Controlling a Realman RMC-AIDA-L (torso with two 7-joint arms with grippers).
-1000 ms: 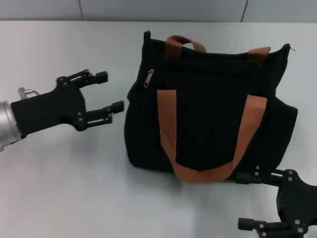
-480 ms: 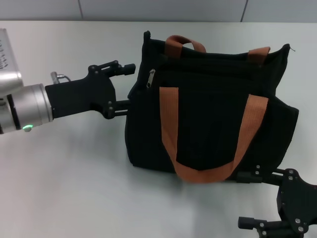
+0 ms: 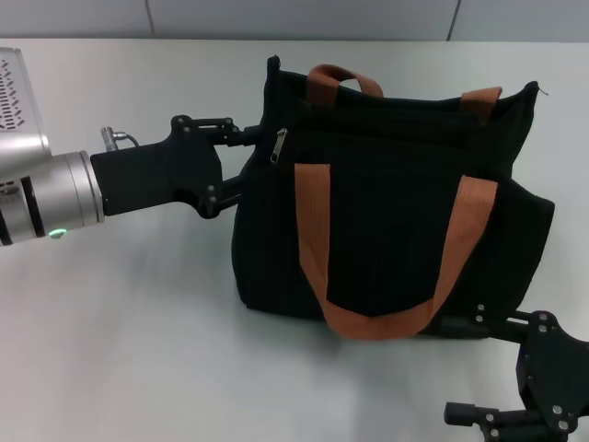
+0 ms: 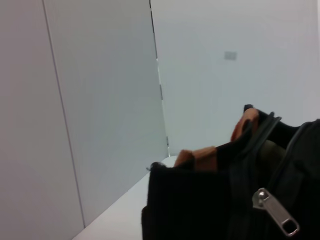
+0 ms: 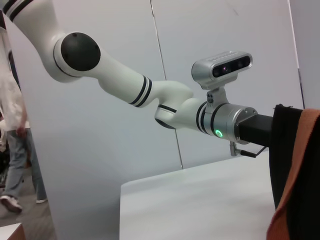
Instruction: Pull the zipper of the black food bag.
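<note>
Left gripper [image 3: 241, 161] closes in on the zipper [image 3: 278, 145] at the black food bag's [image 3: 386, 203] upper left corner.

Over the past second it has moved the last short way to the bag's side, fingers spread, pull tab not yet pinched. One bag, one tab, two orange straps; the right gripper [image 3: 479, 368] waits spread below.

A lab: bare white table [image 3: 138, 350], grey partition panels [image 4: 100, 100].
</note>
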